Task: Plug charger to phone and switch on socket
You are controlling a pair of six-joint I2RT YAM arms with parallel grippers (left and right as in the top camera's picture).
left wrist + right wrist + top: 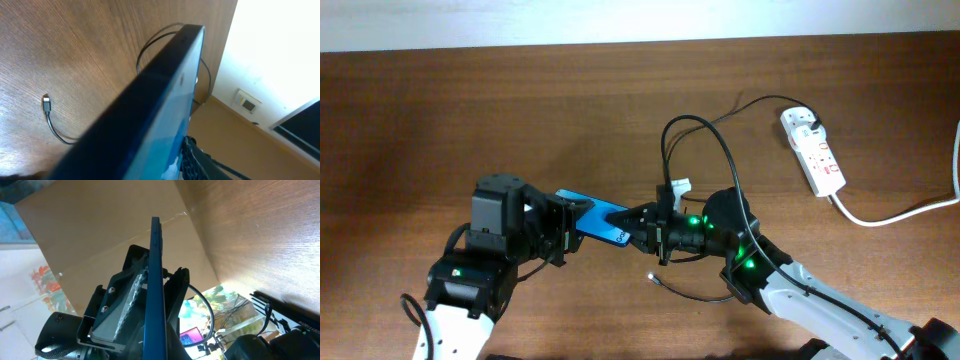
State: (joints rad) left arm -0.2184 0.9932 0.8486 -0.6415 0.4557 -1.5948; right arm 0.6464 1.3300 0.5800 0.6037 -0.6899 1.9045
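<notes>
The phone (600,220), blue-screened, is held on its edge above the table between both grippers. My left gripper (568,222) is closing on its left end, and in the left wrist view the phone (165,100) fills the frame with one finger (200,160) against its screen. My right gripper (638,228) is closed on its right end; the phone (155,255) runs edge-on between those fingers (155,325). The charger cable (720,150) loops over the table. Its connector tip (653,279) lies loose on the wood (46,103). Its plug (817,124) sits in the white socket (815,152).
The socket's thick white cord (900,212) runs off the right edge. The charger loop lies just behind and under my right arm (790,280). The table's far edge (620,45) meets a pale wall.
</notes>
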